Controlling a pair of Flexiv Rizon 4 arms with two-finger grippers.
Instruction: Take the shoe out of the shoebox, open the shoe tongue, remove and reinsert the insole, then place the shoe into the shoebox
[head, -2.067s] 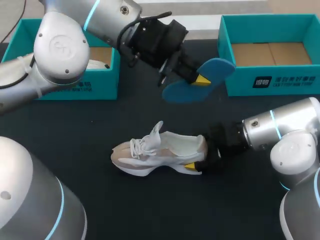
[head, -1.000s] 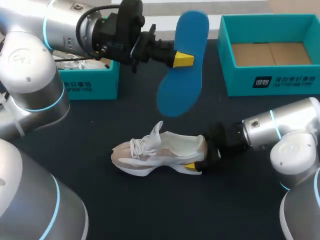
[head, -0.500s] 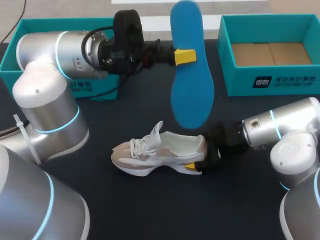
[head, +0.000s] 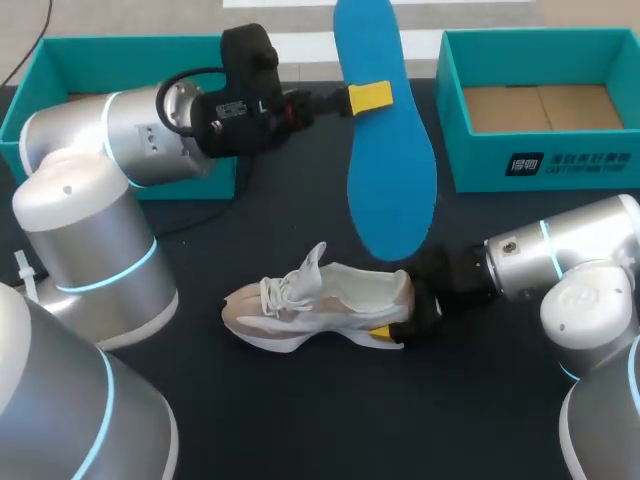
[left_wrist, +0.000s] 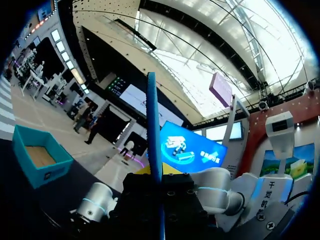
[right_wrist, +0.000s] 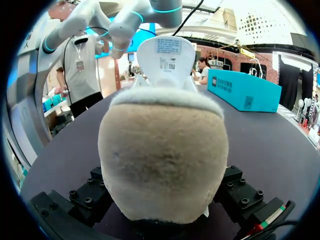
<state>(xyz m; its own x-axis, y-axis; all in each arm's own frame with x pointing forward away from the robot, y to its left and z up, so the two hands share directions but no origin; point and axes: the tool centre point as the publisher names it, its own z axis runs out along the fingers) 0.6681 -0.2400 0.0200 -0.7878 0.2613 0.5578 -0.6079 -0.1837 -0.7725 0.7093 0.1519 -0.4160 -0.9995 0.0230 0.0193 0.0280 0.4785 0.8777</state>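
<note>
Head view: blue insole (head: 386, 150) held aloft, long axis up-down, wide end hanging just above white shoe (head: 320, 303). Left wrist view shows same insole (left_wrist: 153, 130) edge-on only, as thin blue line.

Left pincer (head: 369, 97) clamped on insole toward its narrower end.

Right pincer (head: 396, 320) at shoe heel, seemingly clamped on it; one yellow tip visible, other hidden.

Right wrist view: beige heel (right_wrist: 162, 155) looms close, tongue (right_wrist: 166, 57) standing up.

Shoe upright on dark bench (head: 300, 420), outside teal shoebox (head: 545, 165) and second teal shoebox (head: 60, 48).

Insole (head: 388, 180) blue; shoe (head: 325, 300) white, heel (right_wrist: 162, 155) beige; right shoebox (head: 560, 165) teal; table (head: 300, 420) black.
</note>
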